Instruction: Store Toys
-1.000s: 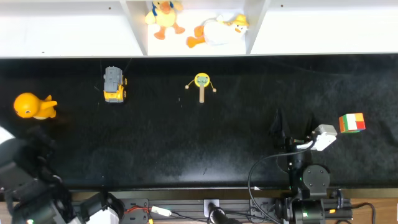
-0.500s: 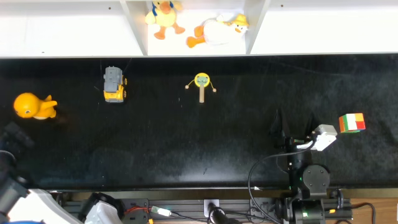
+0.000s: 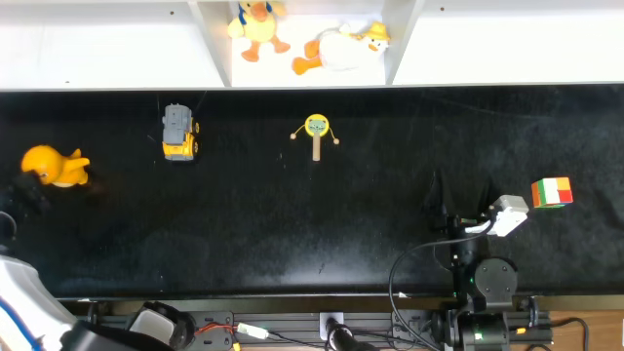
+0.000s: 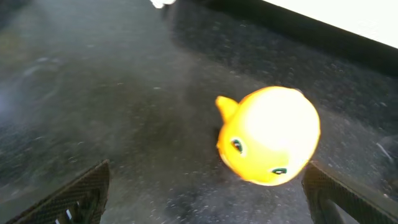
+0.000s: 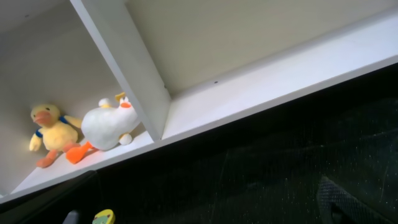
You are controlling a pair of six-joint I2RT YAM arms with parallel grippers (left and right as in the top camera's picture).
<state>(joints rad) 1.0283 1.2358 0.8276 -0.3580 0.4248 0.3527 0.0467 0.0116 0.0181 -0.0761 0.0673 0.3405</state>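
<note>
Left gripper (image 4: 205,190): spread wide, its two fingers (image 4: 71,198) far from each other; it grips nothing and hangs over the left end of the worktop (image 4: 112,93).
Duck (image 4: 268,144): orange, it lies on the worktop just ahead of the left gripper, nearer to one finger than to the other; whether that finger touches it I cannot tell.
Right gripper (image 3: 460,198): also spread wide and with nothing in it, above the right part of the worktop, pointing toward the shelf (image 5: 249,93).
Cube (image 3: 551,191): coloured, on the worktop just to the right of the right gripper and apart from it.
Truck (image 3: 179,132): yellow and grey, on the worktop near the shelf, to the right of the duck.
Rattle (image 3: 316,135): on the worktop near the middle, in front of the middle compartment of the shelf.
Yellow plush (image 3: 256,23) and white plush (image 3: 341,47): side by side inside the middle compartment.
Change, left arm: one second ago its gripper was lower in the top view, near the bottom-left corner; now it has come up beside the duck.
Change, rest: the right arm and all toys are at the same places as before.
</note>
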